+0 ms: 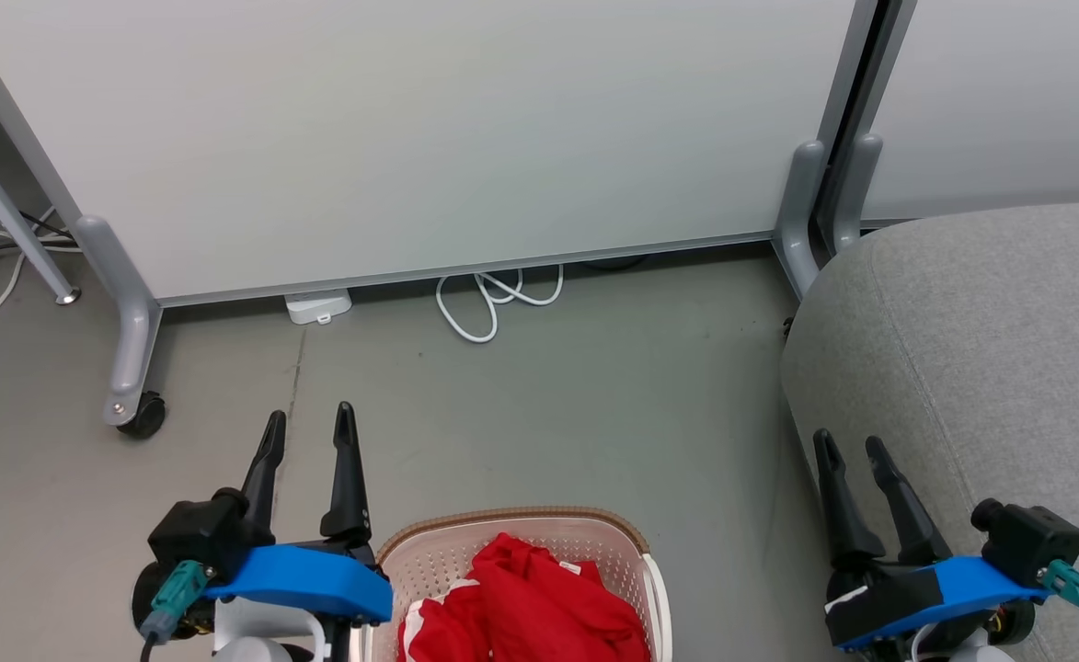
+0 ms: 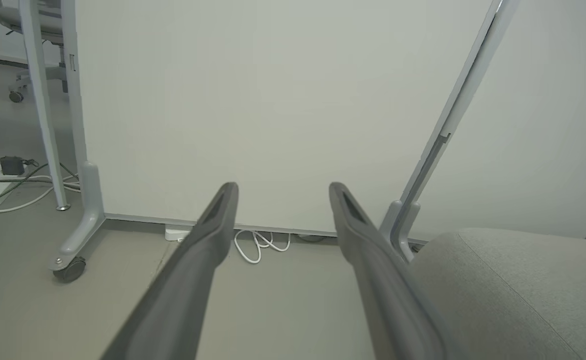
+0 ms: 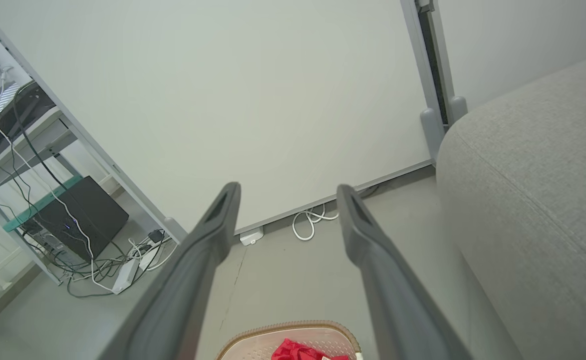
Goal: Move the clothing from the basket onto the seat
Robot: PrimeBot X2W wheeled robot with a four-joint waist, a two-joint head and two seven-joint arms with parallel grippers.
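So the left gripper (image 1: 310,416) and right gripper (image 1: 848,441) both hang wide open, basket (image 1: 521,513) of clothing (image 1: 530,598) sitting right between them.

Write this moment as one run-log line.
clothing: in basket | seat: right of basket | left gripper: open, empty | right gripper: open, empty

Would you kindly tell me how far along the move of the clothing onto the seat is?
Done: nothing yet; the red clothing lies in the basket, apart from the seat. In hand: nothing; the left gripper and right gripper hang open and empty. Left: lift all the clothing across onto the seat.
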